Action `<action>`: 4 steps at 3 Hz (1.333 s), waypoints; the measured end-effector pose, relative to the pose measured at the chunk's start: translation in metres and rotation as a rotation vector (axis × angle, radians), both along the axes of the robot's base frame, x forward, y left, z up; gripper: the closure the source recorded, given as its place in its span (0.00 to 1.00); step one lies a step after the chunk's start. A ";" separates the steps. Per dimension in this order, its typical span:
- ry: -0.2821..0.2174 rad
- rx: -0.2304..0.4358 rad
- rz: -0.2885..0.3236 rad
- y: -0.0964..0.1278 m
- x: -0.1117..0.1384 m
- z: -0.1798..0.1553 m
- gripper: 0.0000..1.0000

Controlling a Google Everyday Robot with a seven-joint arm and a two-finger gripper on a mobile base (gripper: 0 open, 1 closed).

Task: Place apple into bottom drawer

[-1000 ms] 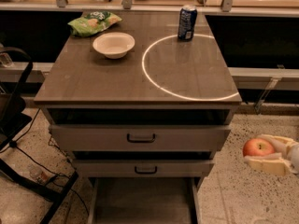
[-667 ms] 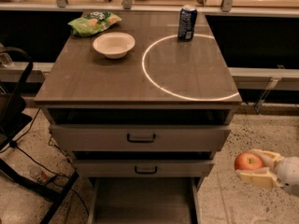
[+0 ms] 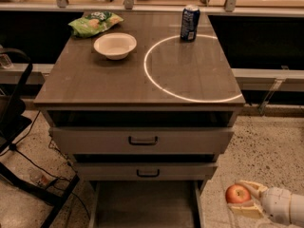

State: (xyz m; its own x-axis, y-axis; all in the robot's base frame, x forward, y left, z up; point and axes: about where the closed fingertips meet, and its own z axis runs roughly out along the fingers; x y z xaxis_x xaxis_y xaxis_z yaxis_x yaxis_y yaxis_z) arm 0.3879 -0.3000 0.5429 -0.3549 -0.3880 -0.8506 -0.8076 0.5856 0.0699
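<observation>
We see the apple [image 3: 237,194] held between the jaws of the gripper [image 3: 239,196], one finger [image 3: 254,189] over its top right, the other under it. Jaws closed on the apple, about as wide as the fruit.

Apple sits off the table [image 3: 118,82], below and just right of the front-right corner, over the speckled floor. It's beside the right wall of the bottom drawer [image 3: 147,208], not over the tray, not touching it. We see the bottom drawer pulled out, grey floor showing.

The arm's white wrist [image 3: 281,206] comes in from the lower right edge of the view, roughly level, and the gripper points left toward the table.

Above the tray: two grey-fronted drawers with dark handles, upper drawer [image 3: 142,140] slightly out, lower drawer [image 3: 148,173] under it.

On the table: white bowl [image 3: 115,45] near the back-left corner, green bag [image 3: 95,23] behind it at the back edge, blue can [image 3: 190,23] at the back edge right of centre, and a bright ring [image 3: 145,66] across the right half.
</observation>
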 end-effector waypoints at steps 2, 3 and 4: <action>0.031 -0.030 0.129 0.020 0.012 -0.108 1.00; 0.034 -0.037 0.125 0.025 0.013 -0.114 1.00; 0.036 -0.024 0.134 0.046 0.025 -0.142 1.00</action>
